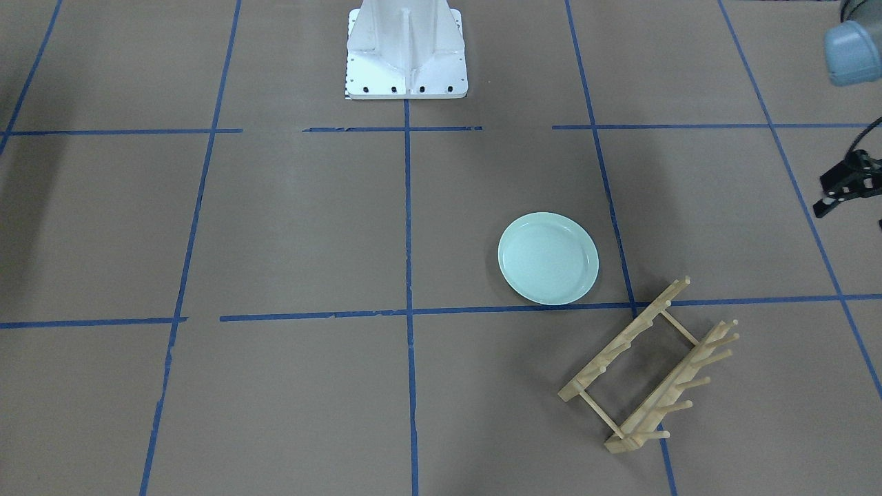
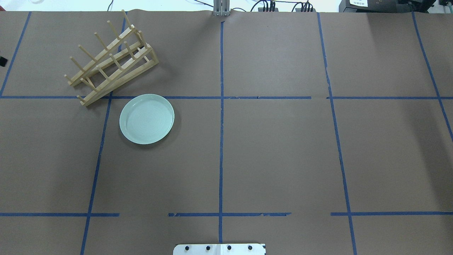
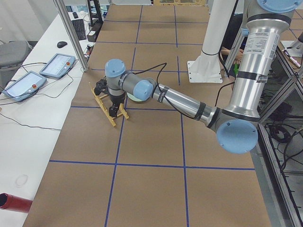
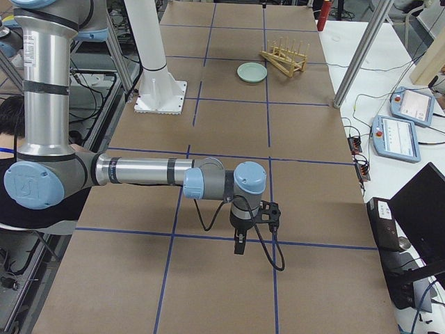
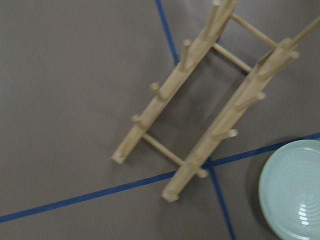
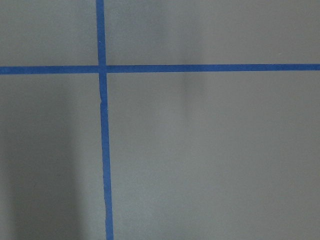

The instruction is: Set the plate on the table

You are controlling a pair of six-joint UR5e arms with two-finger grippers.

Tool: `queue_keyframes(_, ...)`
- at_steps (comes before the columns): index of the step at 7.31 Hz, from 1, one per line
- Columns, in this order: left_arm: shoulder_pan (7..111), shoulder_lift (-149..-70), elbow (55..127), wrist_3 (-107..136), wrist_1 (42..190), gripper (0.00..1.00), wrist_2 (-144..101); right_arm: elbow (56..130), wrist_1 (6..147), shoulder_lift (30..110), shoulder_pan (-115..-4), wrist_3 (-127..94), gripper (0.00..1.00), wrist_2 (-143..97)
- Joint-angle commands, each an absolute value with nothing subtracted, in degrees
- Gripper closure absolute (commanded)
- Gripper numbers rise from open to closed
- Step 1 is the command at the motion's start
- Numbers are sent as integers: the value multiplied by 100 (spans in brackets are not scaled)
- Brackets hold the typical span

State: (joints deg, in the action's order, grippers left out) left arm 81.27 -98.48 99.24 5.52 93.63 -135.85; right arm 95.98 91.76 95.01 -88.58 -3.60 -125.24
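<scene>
Lying flat on table (image 2: 276, 152), plate (image 2: 147, 119) just beside wooden rack (image 5: 165, 92); left hand (image 3: 112, 112), right hand (image 4: 240, 247): both open.

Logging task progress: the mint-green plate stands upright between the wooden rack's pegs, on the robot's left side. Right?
No. The plate lies flat on the table beside the wooden peg rack, not between its pegs, on the robot's left side; the overhead exterior view shows it.

Overhead looked down from behind the robot base (image 2: 219, 249); front view faced back steeply. Both shared plate (image 2: 147, 119) and rack (image 2: 122, 80). Side views looked along table (image 3: 151, 137). Left wrist camera sat close above rack.
</scene>
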Motion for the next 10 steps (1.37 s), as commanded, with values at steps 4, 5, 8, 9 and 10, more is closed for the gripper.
queue_keyframes(4, 9114, -9308, 9132, -861, 9308, 0, -13030, 9598, 9176, 9501, -8859, -360, 0, -12524)
queue_keyframes(5, 9123, -9290, 9045, -853, 9238, 0, -13025, 9598, 9176, 9501, -8851, -369, 0, -12524)
queue_keyframes(8, 9114, -9168, 8965, -809, 8991, 0, -13060, 9598, 9176, 9501, -8851, -360, 0, -12524)
queue_keyframes(9, 9114, -9010, 9008, -817, 8991, 0, -13078, 9598, 9176, 9501, -8851, -369, 0, -12524)
queue_keyframes(10, 9114, -9000, 9035, -809, 8991, 0, -13069, 9598, 9176, 9501, -8859, -360, 0, -12524)
